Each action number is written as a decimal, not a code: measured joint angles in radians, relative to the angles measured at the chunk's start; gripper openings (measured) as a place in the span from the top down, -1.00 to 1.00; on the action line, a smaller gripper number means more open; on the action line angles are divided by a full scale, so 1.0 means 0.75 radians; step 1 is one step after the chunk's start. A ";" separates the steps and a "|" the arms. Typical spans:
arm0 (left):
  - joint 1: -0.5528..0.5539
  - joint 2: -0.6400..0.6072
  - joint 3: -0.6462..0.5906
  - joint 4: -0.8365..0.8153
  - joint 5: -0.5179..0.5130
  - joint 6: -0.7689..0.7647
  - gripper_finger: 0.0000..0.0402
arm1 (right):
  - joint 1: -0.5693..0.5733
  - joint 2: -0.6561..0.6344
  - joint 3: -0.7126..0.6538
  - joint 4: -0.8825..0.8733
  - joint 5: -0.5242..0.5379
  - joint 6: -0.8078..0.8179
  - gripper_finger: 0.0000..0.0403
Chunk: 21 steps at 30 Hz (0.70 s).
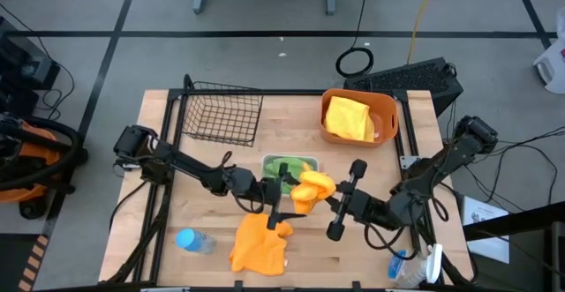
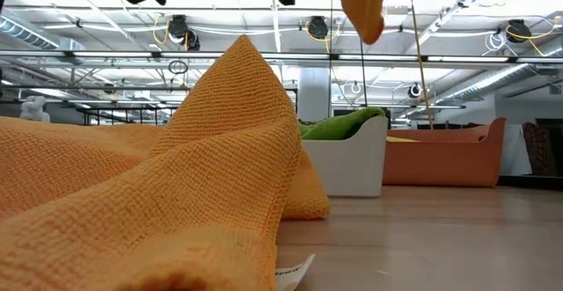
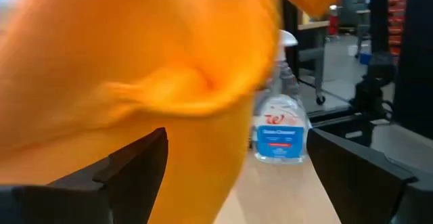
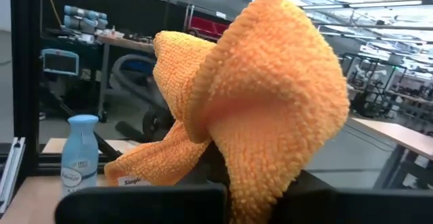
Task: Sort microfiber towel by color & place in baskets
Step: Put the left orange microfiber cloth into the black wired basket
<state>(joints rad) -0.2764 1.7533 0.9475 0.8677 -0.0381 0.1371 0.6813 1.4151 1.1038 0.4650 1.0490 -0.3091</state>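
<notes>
An orange towel (image 1: 314, 187) hangs in the air over the table's middle, with my right gripper (image 1: 328, 200) shut on it and coming in from the right. My left gripper (image 1: 281, 202) faces it from the left, open. In the left wrist view the towel (image 3: 169, 68) hangs down between the wide-apart fingers (image 3: 135, 163). A second orange towel (image 1: 259, 244) lies crumpled on the table near the front edge. A green towel (image 1: 284, 166) lies in the white tray (image 1: 311, 161), and a yellow towel (image 1: 348, 118) in the orange tub (image 1: 387, 108). The black wire basket (image 1: 221, 112) stands at the far left. My right gripper holds a bunched part of the orange towel (image 4: 260, 183), and the cloth itself covers the fingers. It comes in about level from the table's right side. The towel is lifted clear of the table, puffs up above the fingers, and one end (image 4: 145, 166) droops slack. My left gripper: I cannot tell whether its open fingers touch the hanging towel.
A blue-capped bottle (image 1: 192, 240) stands near the front left. A spray bottle (image 1: 411, 266) stands at the front right edge. The white tray sits just beyond the two grippers.
</notes>
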 joint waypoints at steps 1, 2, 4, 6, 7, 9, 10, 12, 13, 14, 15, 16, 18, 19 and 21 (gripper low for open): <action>0.000 0.018 0.016 0.000 0.016 0.000 -0.77 | -0.010 0.000 0.000 0.004 -0.024 -0.001 0.92; 0.000 0.037 0.038 0.002 0.032 0.001 -0.75 | -0.021 0.000 0.000 0.006 -0.048 -0.001 0.92; 0.000 0.067 0.059 0.008 0.057 0.006 -0.68 | -0.040 0.001 0.000 0.008 -0.073 -0.003 0.92; -0.002 0.090 0.072 0.008 0.055 0.009 -0.57 | -0.054 0.001 0.001 0.013 -0.081 -0.005 0.92; -0.002 0.093 0.076 0.007 0.046 0.008 -0.51 | -0.056 0.001 0.000 0.016 -0.081 -0.010 0.92; -0.002 0.092 0.076 0.009 0.002 0.003 -0.38 | -0.058 0.001 0.000 0.025 -0.080 -0.030 0.92; -0.002 0.092 0.076 0.010 -0.021 0.003 -0.31 | -0.058 0.001 0.000 0.028 -0.080 -0.036 0.92; -0.002 0.091 0.076 0.008 -0.059 0.004 -0.18 | -0.056 0.001 0.001 0.046 -0.079 -0.049 0.92; -0.002 0.089 0.076 0.007 -0.075 0.010 -0.11 | -0.051 0.001 0.000 0.047 -0.078 -0.051 0.92; -0.001 0.087 0.076 0.008 -0.099 0.015 -0.04 | -0.047 0.001 0.000 0.046 -0.076 -0.053 0.92; 0.002 0.082 0.076 0.010 -0.129 0.032 0.03 | -0.042 0.001 0.001 0.043 -0.076 -0.053 0.92; 0.002 0.072 0.076 0.005 -0.163 0.042 0.10 | -0.034 0.001 0.001 0.039 -0.076 -0.053 0.92; 0.002 0.064 0.076 0.013 -0.208 0.048 0.24 | -0.016 0.001 0.001 0.034 -0.073 -0.052 0.92; 0.002 0.060 0.076 0.015 -0.215 0.049 0.31 | -0.008 0.001 0.001 0.020 -0.074 -0.038 0.92; -0.001 0.045 0.075 0.002 -0.216 0.059 0.46 | 0.012 0.001 0.001 -0.023 -0.070 -0.007 0.92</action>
<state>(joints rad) -0.2772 1.7874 1.0039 0.8688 -0.2000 0.1814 0.6902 1.4155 1.1042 0.4475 0.9963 -0.3141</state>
